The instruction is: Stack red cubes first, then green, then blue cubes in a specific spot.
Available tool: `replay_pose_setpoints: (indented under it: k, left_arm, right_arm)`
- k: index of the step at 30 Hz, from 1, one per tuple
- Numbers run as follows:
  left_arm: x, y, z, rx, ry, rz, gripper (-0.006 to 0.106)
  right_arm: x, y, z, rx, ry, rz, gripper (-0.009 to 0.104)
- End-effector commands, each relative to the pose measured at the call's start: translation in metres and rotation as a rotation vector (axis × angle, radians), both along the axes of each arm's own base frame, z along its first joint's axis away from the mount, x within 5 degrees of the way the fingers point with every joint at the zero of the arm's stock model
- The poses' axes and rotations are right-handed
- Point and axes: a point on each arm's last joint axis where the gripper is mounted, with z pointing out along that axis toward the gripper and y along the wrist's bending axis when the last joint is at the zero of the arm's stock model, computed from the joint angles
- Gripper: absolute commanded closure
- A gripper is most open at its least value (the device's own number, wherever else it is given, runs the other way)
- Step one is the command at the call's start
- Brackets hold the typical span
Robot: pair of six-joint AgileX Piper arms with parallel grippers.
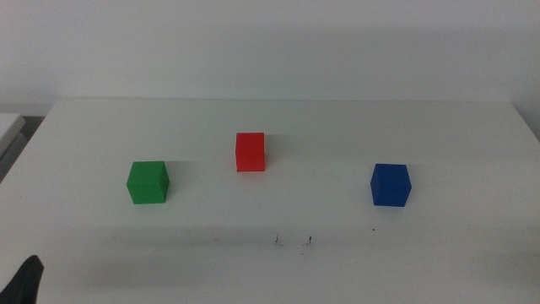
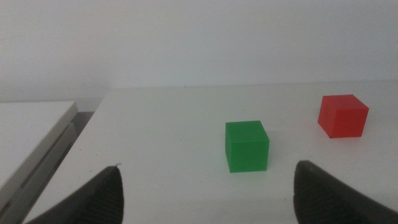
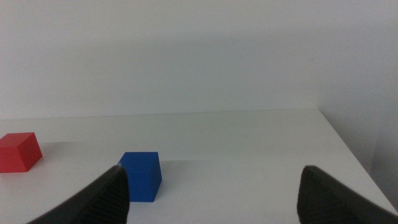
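The red cube (image 1: 250,152) sits at the table's middle, a little to the back. The green cube (image 1: 148,182) sits to its left and the blue cube (image 1: 391,185) to its right, all apart and flat on the white table. Two tiny dark marks (image 1: 292,241) lie near the front centre with nothing on them. My left gripper (image 2: 208,177) is open and empty, low at the front left, facing the green cube (image 2: 247,146) and the red cube (image 2: 342,116). My right gripper (image 3: 212,174) is open and empty, facing the blue cube (image 3: 140,176).
Only a dark tip of the left gripper (image 1: 25,283) shows in the middle view; the right arm is out of it. A lower white surface (image 2: 31,137) lies beyond the table's left edge. The table's right edge (image 3: 348,149) is well away from the blue cube's side.
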Motion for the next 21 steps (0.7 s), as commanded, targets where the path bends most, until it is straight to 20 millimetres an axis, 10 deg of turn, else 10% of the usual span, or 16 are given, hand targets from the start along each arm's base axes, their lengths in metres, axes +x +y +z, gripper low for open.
replay_pose_setpoints:
  k: [1, 9, 21]
  left_arm:
    - [0.0, -0.001, 0.001, -0.033, -0.016, -0.002, 0.007]
    - [0.038, -0.01, 0.092, -0.153, 0.351, -0.036, 0.007]
    - [0.196, -0.065, 0.143, -0.143, 0.784, -0.16, 0.007]
  right_arm:
    - [0.0, -0.001, 0.001, -0.02, -0.017, -0.008, 0.002]
    - [0.0, -0.001, 0.001, -0.02, -0.017, -0.008, 0.002]
    - [0.0, -0.001, 0.001, -0.02, -0.017, -0.008, 0.002]
